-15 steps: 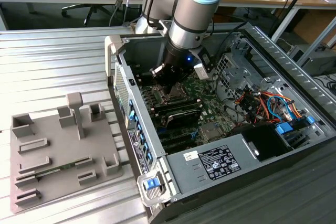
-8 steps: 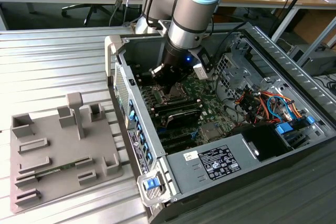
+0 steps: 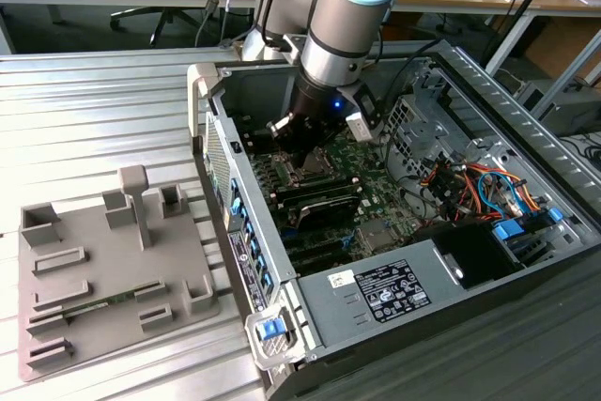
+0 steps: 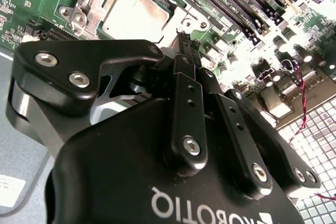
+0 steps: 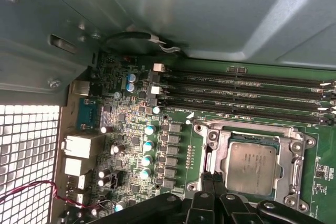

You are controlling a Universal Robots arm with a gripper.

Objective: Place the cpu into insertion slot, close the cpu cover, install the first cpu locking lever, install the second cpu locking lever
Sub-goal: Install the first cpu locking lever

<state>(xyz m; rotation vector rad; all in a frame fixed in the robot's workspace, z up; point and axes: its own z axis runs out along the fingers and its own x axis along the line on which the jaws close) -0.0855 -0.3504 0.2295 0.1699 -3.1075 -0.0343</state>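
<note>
Inside the open computer case (image 3: 413,260), the cpu (image 5: 252,162) sits under the lowered cpu cover (image 5: 257,129), beside the empty, pinched-together gripper (image 4: 185,39), levers seemingly unfastened.

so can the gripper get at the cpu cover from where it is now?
Probably yes. The gripper, fingers together, sits right at the socket's edge beside the cpu cover, which lies flat around the cpu. Nothing stands between them in either wrist view.
</note>
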